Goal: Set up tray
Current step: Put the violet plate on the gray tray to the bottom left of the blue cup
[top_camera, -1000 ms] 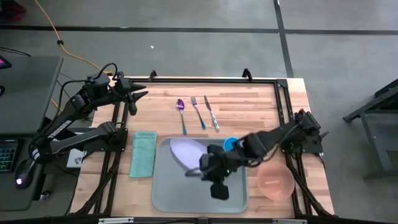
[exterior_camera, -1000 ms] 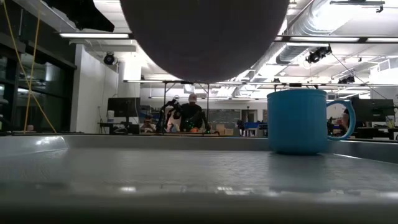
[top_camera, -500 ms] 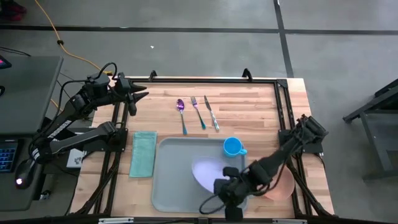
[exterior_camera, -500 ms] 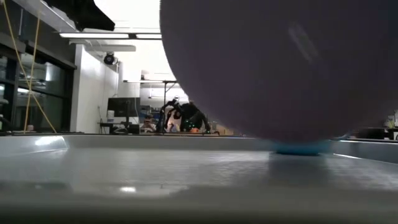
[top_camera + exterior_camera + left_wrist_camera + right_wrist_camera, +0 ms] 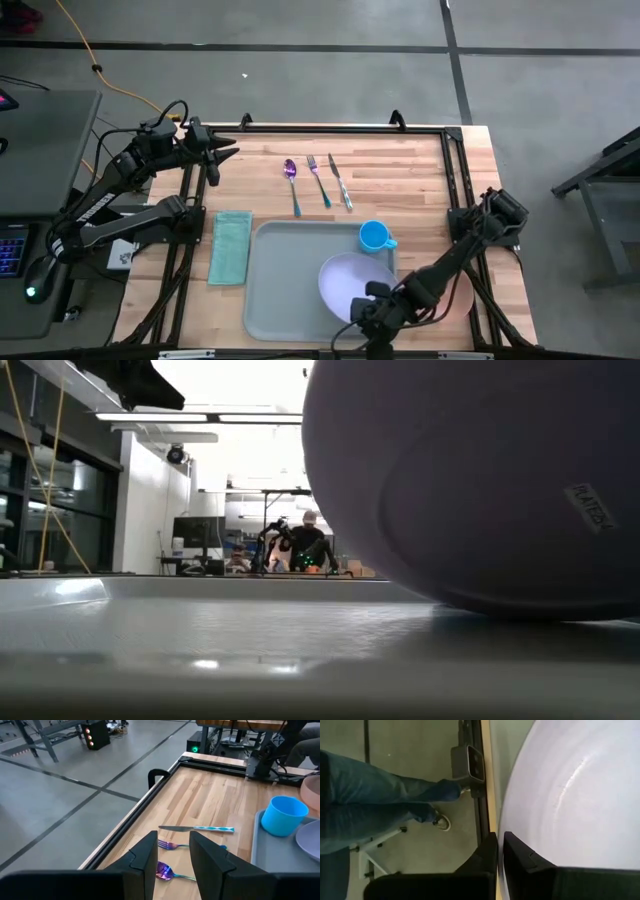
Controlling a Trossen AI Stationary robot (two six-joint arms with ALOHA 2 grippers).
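Reaching low over the tray's [image 5: 270, 300] near edge, right pincer [image 5: 366, 318] clamped on lavender plate's [image 5: 350, 283] rim.

Grey concrete floor [image 5: 300, 80], orange cable [image 5: 85, 50], ceiling strip lights [image 5: 190, 417]

Only one bit of readable text anywhere — the underside of the lavender plate [image 5: 480, 480] in the low view has a small printed label inside its base ring, tilted, and it looks like "PLATE24". The last couple of characters are iffy, so don't quote me on the digits. Nothing legible on the blue cup [image 5: 374, 236], the cutlery [image 5: 318, 180], or the tray [image 5: 285, 290] — no logos, numbers or stickers I can make out in the other views either.
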